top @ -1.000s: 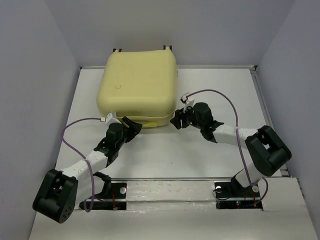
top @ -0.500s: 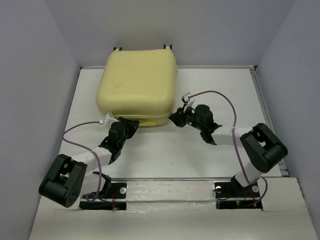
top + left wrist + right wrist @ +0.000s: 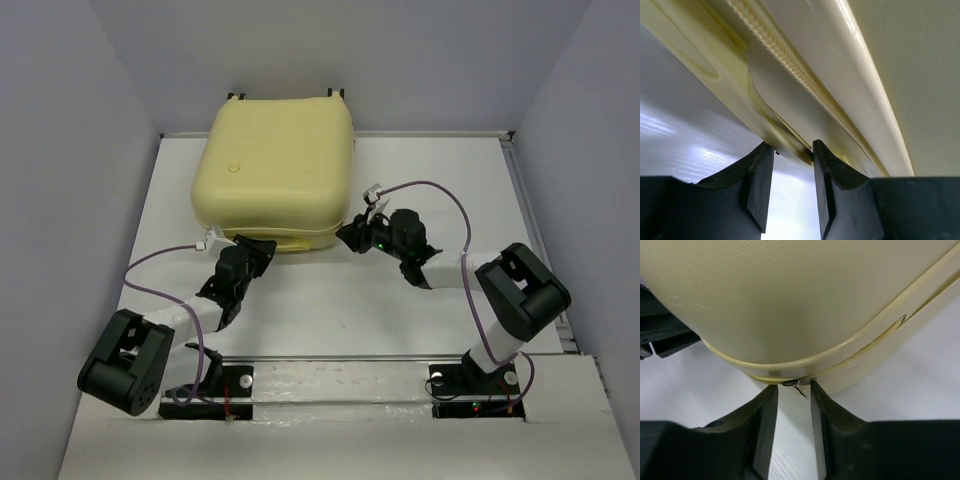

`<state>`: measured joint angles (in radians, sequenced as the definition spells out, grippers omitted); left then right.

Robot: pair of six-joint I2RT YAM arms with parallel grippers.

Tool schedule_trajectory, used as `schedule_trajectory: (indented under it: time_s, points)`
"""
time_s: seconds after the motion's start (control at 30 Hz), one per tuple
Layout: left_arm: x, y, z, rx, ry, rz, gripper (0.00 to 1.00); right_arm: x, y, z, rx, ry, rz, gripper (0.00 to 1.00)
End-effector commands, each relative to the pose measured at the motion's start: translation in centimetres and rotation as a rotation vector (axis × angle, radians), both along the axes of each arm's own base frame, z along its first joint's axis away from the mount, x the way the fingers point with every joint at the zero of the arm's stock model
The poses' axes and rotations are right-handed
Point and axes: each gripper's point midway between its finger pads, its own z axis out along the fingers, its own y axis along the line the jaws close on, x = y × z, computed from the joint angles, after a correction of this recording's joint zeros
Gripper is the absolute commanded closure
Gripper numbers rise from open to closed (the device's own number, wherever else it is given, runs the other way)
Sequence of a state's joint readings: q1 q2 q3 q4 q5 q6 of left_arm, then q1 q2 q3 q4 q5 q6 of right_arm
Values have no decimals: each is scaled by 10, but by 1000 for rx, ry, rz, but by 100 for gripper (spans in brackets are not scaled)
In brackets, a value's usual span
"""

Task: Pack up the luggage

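Note:
The luggage (image 3: 275,165) is a pale yellow hard-shell suitcase lying flat and closed at the back left of the table. My left gripper (image 3: 263,246) is at its front edge. In the left wrist view the gripper (image 3: 792,152) is closed on the suitcase's yellow handle, below the zipper line (image 3: 790,65). My right gripper (image 3: 346,236) is at the front right corner. In the right wrist view it (image 3: 793,390) is open, and a small dark zipper pull (image 3: 796,385) hangs between its fingertips at the seam of the suitcase (image 3: 790,300).
The white table (image 3: 330,310) is walled by grey panels left, right and behind. The suitcase's wheels (image 3: 236,97) overhang the back edge. Purple cables (image 3: 440,190) loop over both arms. My left gripper's black body shows at the left of the right wrist view (image 3: 665,335).
My left gripper has moved forward to the suitcase's front edge. My right gripper has shifted slightly left onto the front right corner. The suitcase has not moved.

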<state>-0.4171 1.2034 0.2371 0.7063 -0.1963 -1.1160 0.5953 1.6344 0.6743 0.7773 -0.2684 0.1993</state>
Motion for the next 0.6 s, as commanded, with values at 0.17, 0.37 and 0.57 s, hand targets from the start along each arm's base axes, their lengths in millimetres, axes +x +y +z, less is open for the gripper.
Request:
schedule_trajectory:
  time_s: [0.17, 0.37, 0.57]
  points:
    - [1, 6, 25, 44, -114, -5, 94, -5, -8, 15, 55, -81, -20, 49]
    - [-2, 7, 28, 46, -120, -10, 94, 7, 0, 24, 52, -89, -18, 49]
    - [-4, 5, 29, 45, -123, -24, 94, 16, 15, 31, 52, -88, 30, 49]
